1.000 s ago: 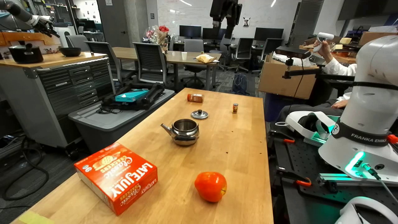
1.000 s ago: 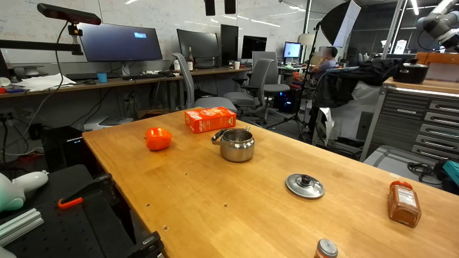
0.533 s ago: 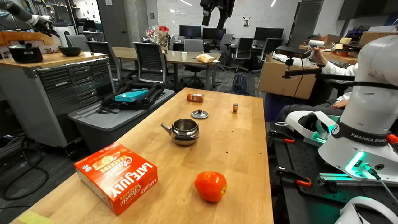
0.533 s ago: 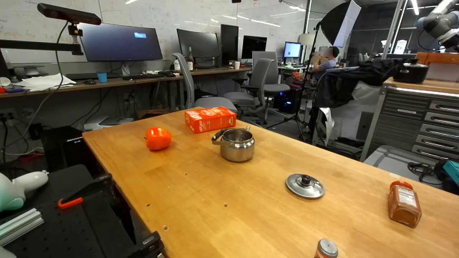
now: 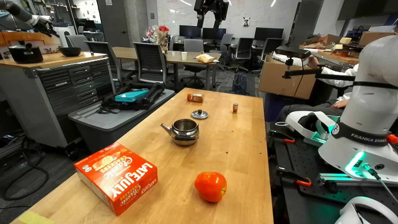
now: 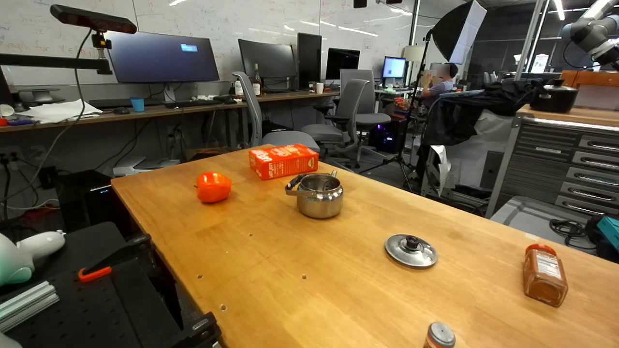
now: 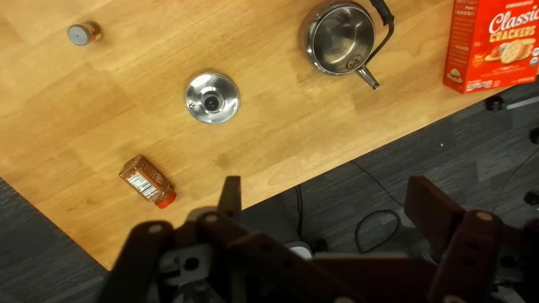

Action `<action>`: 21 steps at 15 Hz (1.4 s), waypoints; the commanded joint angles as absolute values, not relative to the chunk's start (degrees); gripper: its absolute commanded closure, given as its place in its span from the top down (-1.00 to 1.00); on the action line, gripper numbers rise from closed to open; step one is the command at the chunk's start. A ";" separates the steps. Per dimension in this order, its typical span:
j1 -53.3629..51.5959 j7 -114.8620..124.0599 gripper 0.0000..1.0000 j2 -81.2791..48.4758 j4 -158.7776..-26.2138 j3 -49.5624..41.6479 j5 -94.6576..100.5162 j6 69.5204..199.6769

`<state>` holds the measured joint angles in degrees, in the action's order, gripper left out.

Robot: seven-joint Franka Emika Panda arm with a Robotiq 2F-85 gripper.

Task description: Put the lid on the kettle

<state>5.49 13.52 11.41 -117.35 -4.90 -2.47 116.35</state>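
Observation:
The lid is a round silver disc with a black knob, lying flat on the wooden table, knob up. It also shows in an exterior view and in the wrist view. The kettle, silver with a thin spout, stands upright and open-topped, apart from the lid; it also shows in an exterior view and in the wrist view. Its handle is folded down to the side. My gripper is high above the table, open and empty. In the wrist view its wide-apart fingers have only table edge and floor between them.
A spice jar lies on its side near the lid. A small bottle stands upright. A red cracker box and an orange-red round fruit or vegetable are on the kettle's other side. A grey bin stands beside the table.
My gripper has moved leftward in one exterior view and rightward in the other, staying high and open. The lid and kettle have not moved.

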 commanded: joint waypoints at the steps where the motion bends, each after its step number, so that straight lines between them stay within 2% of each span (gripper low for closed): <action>1: 5.83 13.29 1.00 6.14 -114.23 -5.21 -3.19 116.93; 12: 6.05 10.80 1.00 -4.57 -114.96 -5.74 -8.70 126.25; 21: 8.06 11.69 1.00 -7.97 -114.28 -7.66 -9.43 130.15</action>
